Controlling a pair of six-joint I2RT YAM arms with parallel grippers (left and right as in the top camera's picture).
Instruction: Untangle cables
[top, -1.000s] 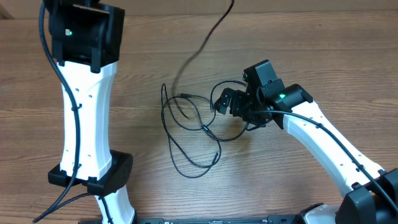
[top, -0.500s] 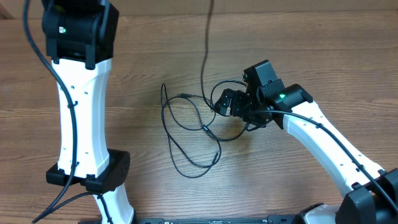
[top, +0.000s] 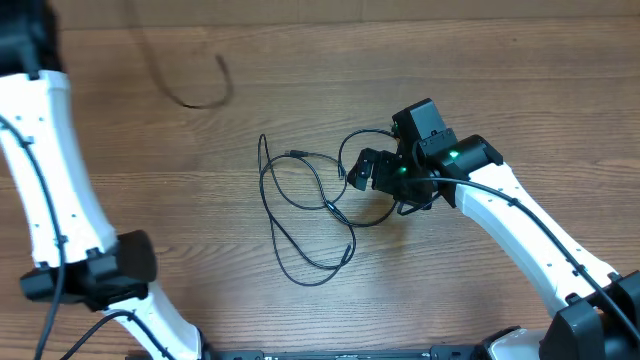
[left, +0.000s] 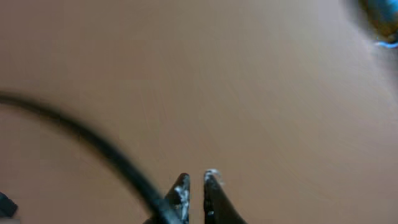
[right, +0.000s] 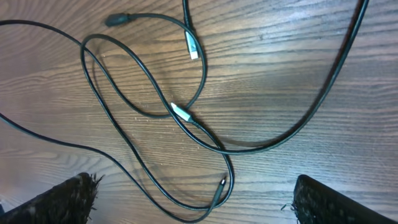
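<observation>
The cables (top: 329, 206) lie tangled mid-table. One loose cable (top: 200, 104), which ran from the tangle to the far edge before, now curls far left, well apart. Four plug ends (right: 193, 46) show. The right gripper (top: 385, 182) stays spread wide just right of the tangle. The left gripper (left: 193, 183) has swung left, its tips nearly together; I cannot tell if it grips.

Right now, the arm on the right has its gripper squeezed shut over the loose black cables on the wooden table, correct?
Not quite. The right gripper is wide open, not shut: the right wrist view shows its fingers far apart. The rest holds: it hangs over the loose black cables on the wooden table.
</observation>
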